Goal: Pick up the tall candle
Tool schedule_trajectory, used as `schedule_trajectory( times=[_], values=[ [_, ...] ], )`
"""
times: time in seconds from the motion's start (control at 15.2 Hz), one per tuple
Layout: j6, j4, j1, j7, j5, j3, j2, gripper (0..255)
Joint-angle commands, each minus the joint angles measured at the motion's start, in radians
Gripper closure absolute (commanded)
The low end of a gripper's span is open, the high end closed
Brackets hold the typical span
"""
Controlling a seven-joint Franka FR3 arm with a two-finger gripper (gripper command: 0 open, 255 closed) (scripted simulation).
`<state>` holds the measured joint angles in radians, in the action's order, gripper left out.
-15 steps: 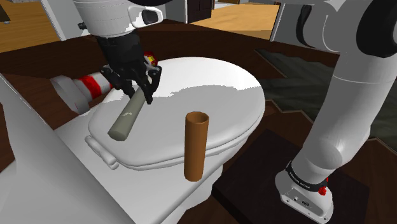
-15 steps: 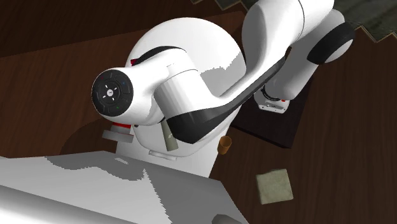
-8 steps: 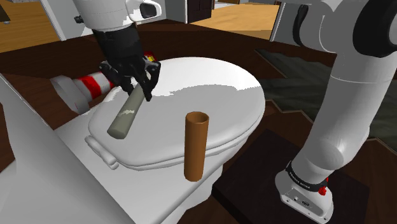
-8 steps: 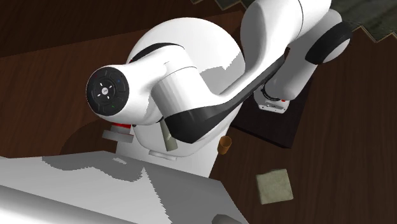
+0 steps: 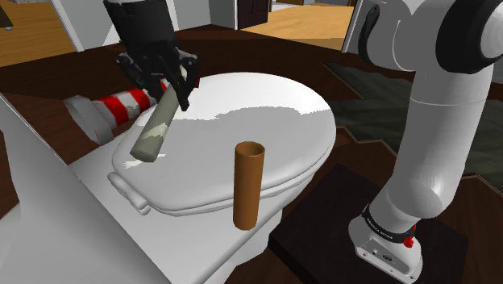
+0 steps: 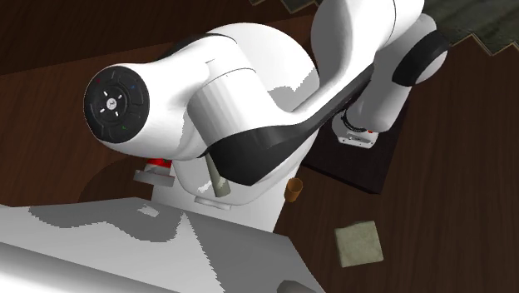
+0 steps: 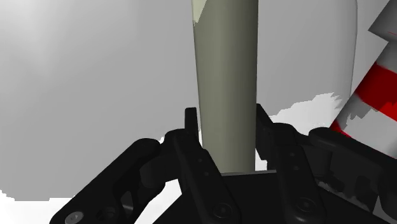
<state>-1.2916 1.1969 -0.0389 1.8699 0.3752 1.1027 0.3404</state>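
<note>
As seen from the shoulder view, pinching the tall grey-green candle [image 5: 157, 129] by its upper end between the black jaws, and holding it slanted over the white toilet lid [image 5: 266, 121]. Seems to hang with the lower end just above the lid and not touching it, judging by the small bright patch underneath. Well apart from the brown cylinder [image 5: 247, 185], upright at the lid's near edge, and near the red-and-white striped object [image 5: 121, 105] lying beside the lid.

In the second exterior view, covered for the most part by the big white arm [image 6: 191, 100]. Possible to see a short piece of the candle [image 6: 219, 181] below the arm, near the brown cylinder [image 6: 293, 190]. Not possible to judge the height from here.

In the wrist view, clasped between the two fingers [image 7: 191, 130], pressed on the candle [image 7: 226, 83] from both sides, with the lid [image 7: 95, 76] behind it and the striped object [image 7: 375, 83] beside.

Judged as nearly finished: grasped firmly and probably off the lid. Left to do: to carry higher, clear of the toilet, without slipping in the slanted hold.
</note>
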Motion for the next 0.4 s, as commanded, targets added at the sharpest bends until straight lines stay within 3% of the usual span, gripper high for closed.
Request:
schedule_trajectory(
  times=[0.0,0.2,0.33],
  values=[
    [0.043,-0.058,0.036,0.004,0.021,-0.008,0.020,255],
    [0.109,-0.156,0.100,0.007,0.059,-0.024,0.057,255],
    [0.113,-0.161,0.104,0.007,0.061,-0.025,0.059,255]
  ],
)
